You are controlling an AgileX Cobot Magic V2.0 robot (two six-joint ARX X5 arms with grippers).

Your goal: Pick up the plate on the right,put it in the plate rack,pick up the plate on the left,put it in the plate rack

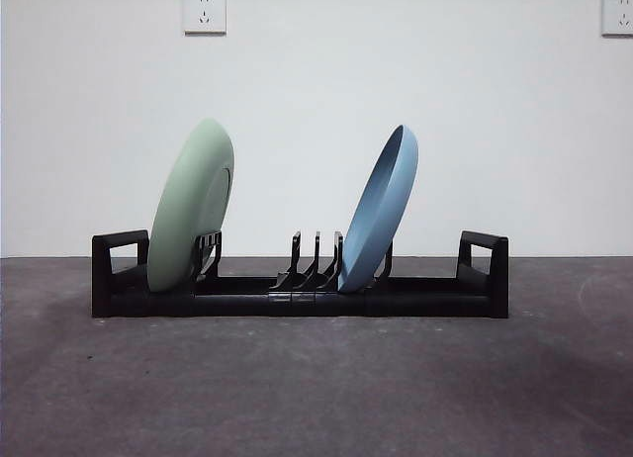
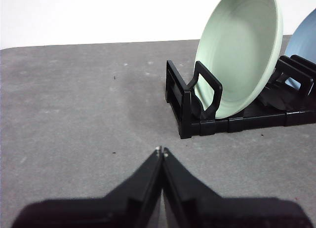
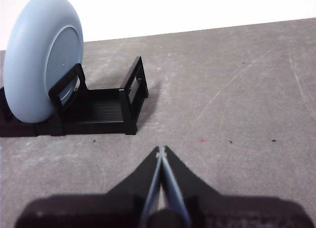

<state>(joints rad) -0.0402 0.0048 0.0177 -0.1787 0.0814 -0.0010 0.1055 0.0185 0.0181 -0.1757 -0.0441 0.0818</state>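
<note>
The black plate rack (image 1: 297, 301) lies across the middle of the grey table. A pale green plate (image 1: 191, 206) stands on edge in its left end, leaning right against the prongs. A blue plate (image 1: 381, 210) stands on edge right of the middle, also leaning right. In the left wrist view the green plate (image 2: 240, 53) and rack (image 2: 190, 107) are ahead of my left gripper (image 2: 161, 150), which is shut and empty, apart from the rack. My right gripper (image 3: 161, 149) is shut and empty, short of the rack's end (image 3: 132, 97) and the blue plate (image 3: 42, 57).
Two wall sockets (image 1: 204, 12) sit high on the white wall behind. Bare grey tabletop (image 1: 316, 388) spreads in front of the rack and to both sides. Neither arm shows in the front view.
</note>
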